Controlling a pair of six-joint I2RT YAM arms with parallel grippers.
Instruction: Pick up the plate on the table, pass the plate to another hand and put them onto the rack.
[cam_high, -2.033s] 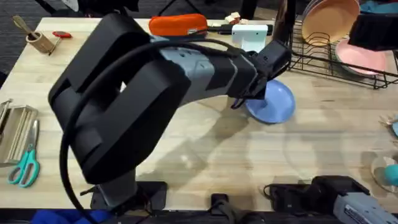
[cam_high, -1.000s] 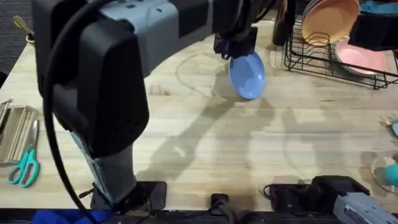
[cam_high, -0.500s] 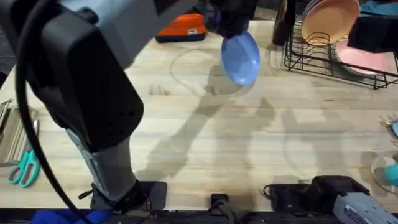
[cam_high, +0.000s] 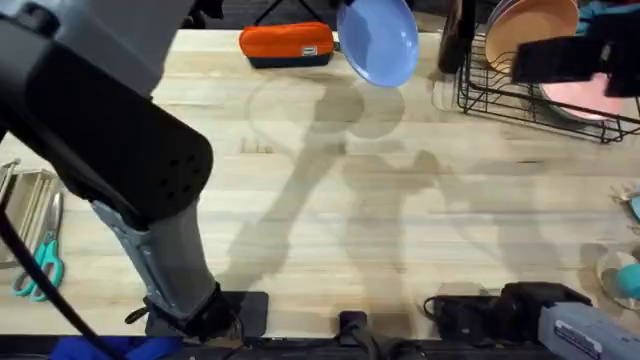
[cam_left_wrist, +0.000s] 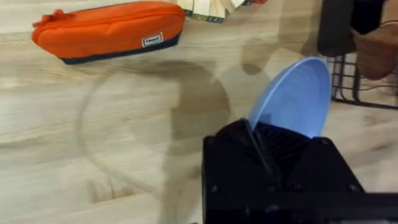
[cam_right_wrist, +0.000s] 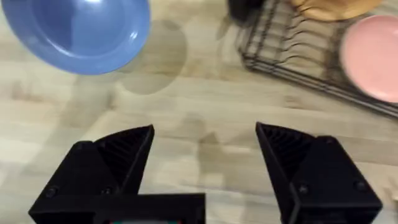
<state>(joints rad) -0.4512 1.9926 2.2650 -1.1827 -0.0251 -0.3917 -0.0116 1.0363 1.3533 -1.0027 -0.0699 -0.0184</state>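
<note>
The light-blue plate (cam_high: 378, 40) hangs tilted in the air above the far middle of the table (cam_high: 420, 230). My left gripper (cam_left_wrist: 254, 134) is shut on the plate's (cam_left_wrist: 292, 99) lower rim. The left arm rises large and dark across the overhead view. My right gripper (cam_right_wrist: 205, 134) stands open with nothing between its fingers. It hovers by the black wire rack (cam_high: 520, 105), to the right of the plate (cam_right_wrist: 78, 31) and apart from it.
The rack (cam_right_wrist: 292, 53) holds a peach plate (cam_high: 530, 30) and a pink plate (cam_right_wrist: 373, 56). An orange pouch (cam_high: 287, 45) lies at the far edge, left of the blue plate. Teal scissors (cam_high: 35, 270) and a wooden tray (cam_high: 25, 205) lie at the left edge.
The left arm lifted the blue plate off the table and carried it up and toward the far side. The right gripper shifted left over the rack.
</note>
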